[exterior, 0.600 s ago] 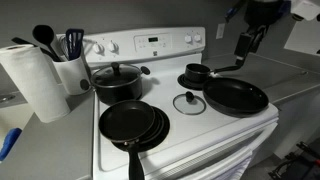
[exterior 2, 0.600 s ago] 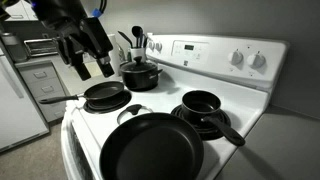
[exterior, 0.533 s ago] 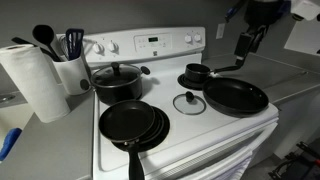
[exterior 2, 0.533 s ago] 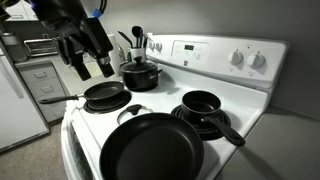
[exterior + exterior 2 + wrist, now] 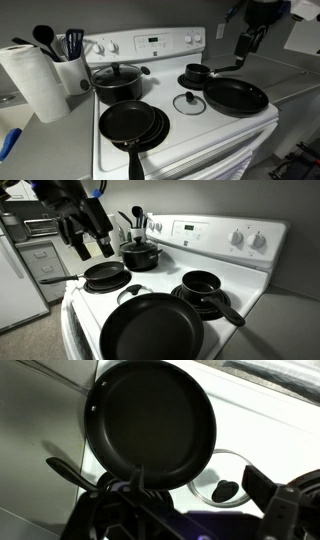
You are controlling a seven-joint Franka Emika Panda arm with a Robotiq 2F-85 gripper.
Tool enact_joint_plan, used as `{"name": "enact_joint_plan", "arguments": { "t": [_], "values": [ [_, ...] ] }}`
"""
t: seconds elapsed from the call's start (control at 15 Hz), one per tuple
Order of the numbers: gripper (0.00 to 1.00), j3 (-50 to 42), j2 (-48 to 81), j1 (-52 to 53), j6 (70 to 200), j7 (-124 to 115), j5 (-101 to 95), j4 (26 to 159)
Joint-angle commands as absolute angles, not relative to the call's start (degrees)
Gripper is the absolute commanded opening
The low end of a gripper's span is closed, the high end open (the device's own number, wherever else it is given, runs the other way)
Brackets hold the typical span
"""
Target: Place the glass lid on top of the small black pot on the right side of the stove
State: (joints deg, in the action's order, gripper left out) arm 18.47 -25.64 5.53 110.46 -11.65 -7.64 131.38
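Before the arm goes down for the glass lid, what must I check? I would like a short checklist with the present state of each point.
1. End effector open, holding nothing: ok.
2. Glass lid flat on the stove, knob up: ok.
3. Small black pot uncovered: ok.
4. End effector over the lid: not ok, it hangs off to the side.
5. Room for fingers beside the frying pan: cannot tell.

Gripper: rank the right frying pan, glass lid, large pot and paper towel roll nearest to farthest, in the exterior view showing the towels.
From the gripper, raised at the right:
1. Frying pan, front right.
2. Glass lid, centre front.
3. Large pot, back left.
4. Paper towel roll, left counter.
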Motion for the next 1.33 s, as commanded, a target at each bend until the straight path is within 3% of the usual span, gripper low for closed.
{"name": "enact_joint_plan", "arguments": {
  "t": [0.0, 0.53, 0.87, 0.93, 1.27],
  "values": [
    [1.00, 17.2, -25.4, 7.1, 110.2, -12.2, -8.3, 131.2],
    [1.00, 18.5, -18.3, 8.6, 116.7, -12.0, -9.2, 128.3],
    [1.00, 20.6, -4.7, 6.3, 125.0, -27.0, -21.1, 122.5],
    [1.00, 18.5, -11.5, 8.8, 123.6, -21.9, -17.2, 126.9],
    [1.00, 18.6, -9.6, 9.1, 122.8, -25.5, -18.6, 125.6]
  ]
}}
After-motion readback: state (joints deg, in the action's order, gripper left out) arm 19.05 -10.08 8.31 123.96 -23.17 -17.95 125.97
